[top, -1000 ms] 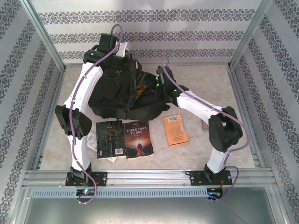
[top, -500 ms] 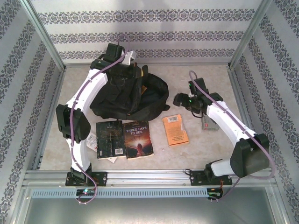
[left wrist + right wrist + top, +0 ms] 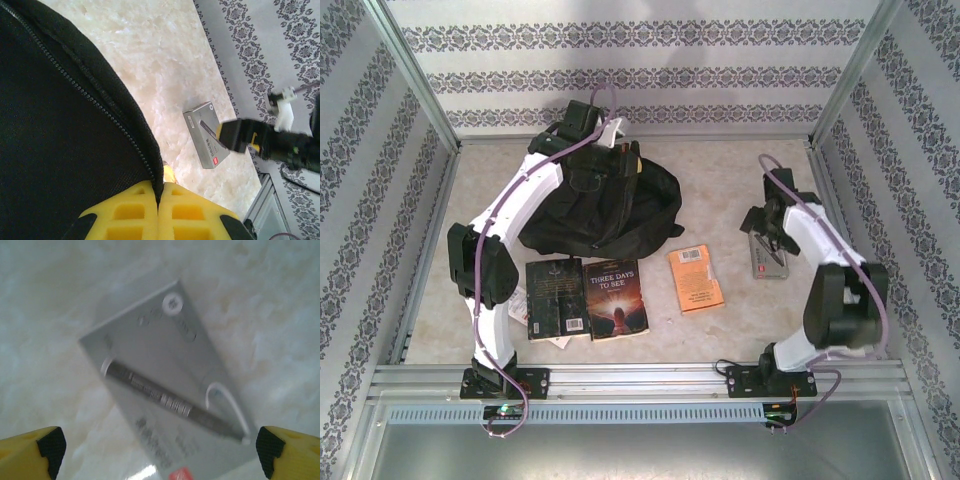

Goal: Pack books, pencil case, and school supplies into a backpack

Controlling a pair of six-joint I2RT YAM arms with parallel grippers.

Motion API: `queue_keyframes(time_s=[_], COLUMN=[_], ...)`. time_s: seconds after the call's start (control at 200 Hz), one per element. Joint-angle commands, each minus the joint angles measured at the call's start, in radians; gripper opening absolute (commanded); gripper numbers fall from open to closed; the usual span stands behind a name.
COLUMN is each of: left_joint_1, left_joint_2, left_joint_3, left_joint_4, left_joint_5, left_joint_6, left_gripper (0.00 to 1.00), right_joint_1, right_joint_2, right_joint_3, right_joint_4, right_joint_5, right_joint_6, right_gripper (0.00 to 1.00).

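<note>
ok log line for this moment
left gripper: shut on backpack rim | right gripper: jaws open over grey box | books: outside backpack, not packed

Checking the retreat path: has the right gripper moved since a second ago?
Yes. The right gripper has swung right, away from the black fabric backpack, and now hangs open over the flat grey rectangular packet.

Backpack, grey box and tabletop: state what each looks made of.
Backpack: black woven fabric, matte, probably nylon or polyester; fine weave and a sewn zip show.
Grey box: smooth matte card or plastic, which one unclear; flat printed face, crisp edges.
Tabletop: cream marble-look surface with pale veining; real stone or printed laminate cannot be told.
</note>
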Motion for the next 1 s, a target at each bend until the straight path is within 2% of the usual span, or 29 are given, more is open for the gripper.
queue_keyframes(time_s=[0.0, 0.115, 0.225, 0.3, 0.39, 0.53, 0.685, 0.834, 0.994], left_joint_1=[-0.003, 0.001, 0.001, 0.001, 0.004, 0.012, 0.014, 0.015, 0.015], left_joint_2=[-0.011, -0.027, -0.027, -0.026, -0.025, -0.024, -0.023, -0.023, -0.025], left_joint_3=[-0.027, -0.048, -0.051, -0.052, -0.051, -0.051, -0.051, -0.053, -0.058], left_joint_4=[0.027, 0.044, 0.049, 0.054, 0.056, 0.059, 0.063, 0.064, 0.066], left_joint_5=[0.02, 0.03, 0.044, 0.052, 0.06, 0.072, 0.084, 0.089, 0.091], left_joint_6=[0.01, 0.003, -0.002, -0.007, -0.011, -0.016, -0.021, -0.023, -0.022], left_gripper=[0.0, 0.0, 0.0, 0.0, 0.0, 0.0, 0.0, 0.0, 0.0], right_joint_1=[-0.076, -0.205, -0.28, -0.281, -0.263, -0.209, -0.117, -0.052, -0.031], right_joint_2=[0.076, 0.1, 0.126, 0.119, 0.102, 0.087, 0.075, 0.129, 0.163], right_joint_3=[0.047, -0.018, -0.068, -0.096, -0.126, -0.143, -0.123, -0.065, -0.037], right_joint_4=[-0.027, 0.075, 0.168, 0.21, 0.232, 0.207, 0.118, 0.031, 0.008], right_joint_5=[-0.01, -0.244, -0.453, -0.527, -0.554, -0.536, -0.391, -0.257, -0.218], right_joint_6=[-0.052, -0.003, 0.046, 0.07, 0.086, 0.066, -0.004, -0.047, -0.017], right_gripper=[0.98, 0.98, 0.98, 0.98, 0.98, 0.98, 0.98, 0.98, 0.98])
